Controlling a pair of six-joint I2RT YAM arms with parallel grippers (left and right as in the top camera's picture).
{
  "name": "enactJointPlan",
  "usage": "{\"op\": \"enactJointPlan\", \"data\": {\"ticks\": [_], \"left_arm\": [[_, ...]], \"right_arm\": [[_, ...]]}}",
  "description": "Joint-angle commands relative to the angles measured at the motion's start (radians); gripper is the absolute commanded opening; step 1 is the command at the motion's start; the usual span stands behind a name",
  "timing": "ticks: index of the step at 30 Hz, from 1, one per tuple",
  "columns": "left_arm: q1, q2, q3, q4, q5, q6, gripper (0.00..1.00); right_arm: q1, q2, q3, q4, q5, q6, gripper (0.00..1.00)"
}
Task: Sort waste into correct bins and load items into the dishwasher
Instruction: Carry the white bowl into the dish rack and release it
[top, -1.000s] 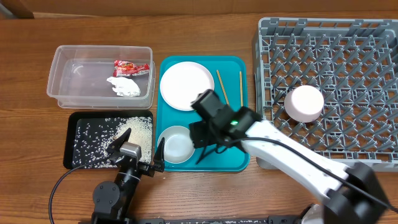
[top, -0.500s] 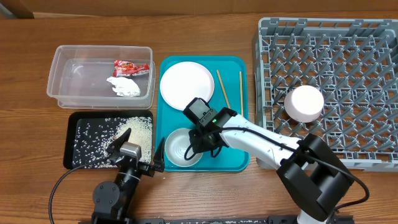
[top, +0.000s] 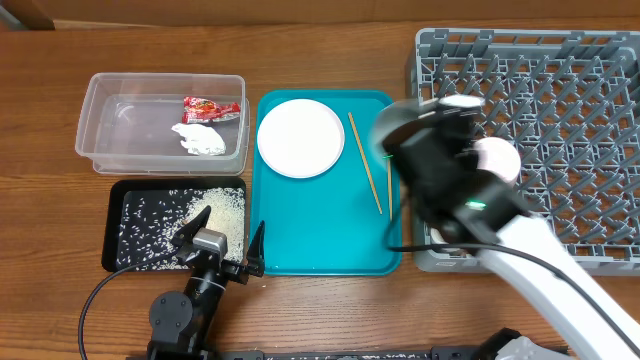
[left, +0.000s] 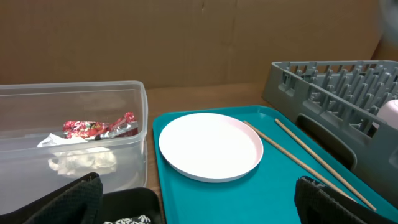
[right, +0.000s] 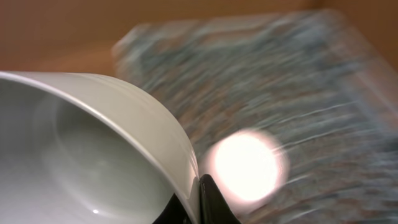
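My right gripper is shut on the rim of a white bowl. In the overhead view that gripper and the bowl are a blur over the left edge of the grey dishwasher rack. A pale pink bowl lies upside down in the rack. A white plate and two chopsticks lie on the teal tray. The clear bin holds a red wrapper and a tissue. Rice lies in the black bin. My left gripper stands open and holds nothing.
In the left wrist view the plate and chopsticks lie ahead, between my fingers. The clear bin is to the left and the rack to the right. A black cable loops by the left arm's base.
My right gripper closed on the bowl at the tray's front and carried it up and right toward the rack. The tray's front is now bare. The left arm has not moved.
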Motion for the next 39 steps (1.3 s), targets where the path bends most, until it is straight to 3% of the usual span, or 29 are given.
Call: {"op": "enactJointPlan", "data": {"ticks": [1,9,20,28,39], "left_arm": [[0.007,-0.011,-0.004,0.002,0.011,0.008,1.0],[0.007,-0.011,-0.004,0.002,0.011,0.008,1.0],[0.007,-0.011,-0.004,0.002,0.011,0.008,1.0],[0.007,-0.011,-0.004,0.002,0.011,0.008,1.0],[0.007,-0.011,-0.004,0.002,0.011,0.008,1.0]], "right_arm": [[-0.133,-0.027,0.009,-0.011,0.379,-0.018,0.04],[-0.529,0.035,0.005,-0.005,0.402,-0.039,0.04],[-0.842,0.263,0.004,0.024,0.273,-0.04,0.04],[-0.869,0.418,0.003,0.092,0.271,-0.149,0.04],[-0.72,0.497,0.001,0.083,0.282,-0.153,0.04]]}}
